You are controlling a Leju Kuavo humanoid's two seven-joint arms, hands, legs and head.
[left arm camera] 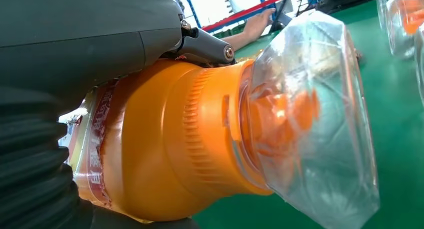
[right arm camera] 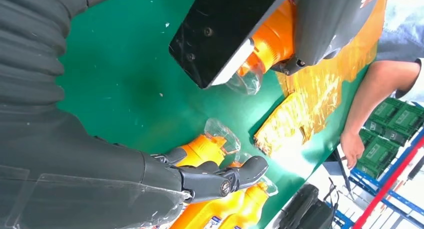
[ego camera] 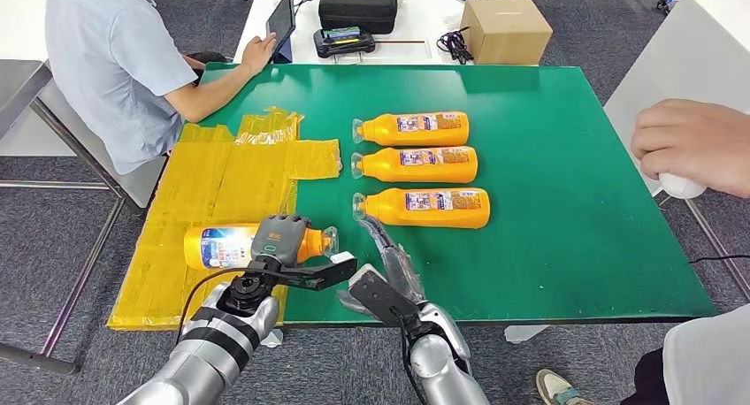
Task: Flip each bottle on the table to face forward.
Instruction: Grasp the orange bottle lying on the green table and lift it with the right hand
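Head view shows the green worktop (ego camera: 566, 246) with yellow sheets (ego camera: 221, 184) over its left side. Three orange bottles (ego camera: 423, 164) lie in a row mid-worktop, clear caps pointing left. A fourth bottle (ego camera: 221, 246) lies at the near left over the yellow sheet, cap to the right, grasped by the left robot hand (ego camera: 281, 241). The right robot hand (ego camera: 389, 259) hovers beside it, fingers spread, holding nothing.

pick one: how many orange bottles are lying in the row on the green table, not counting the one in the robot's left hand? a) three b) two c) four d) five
a: three orange bottles lie side by side on the green table, while the left hand grips a fourth bottle near the yellow sheet.
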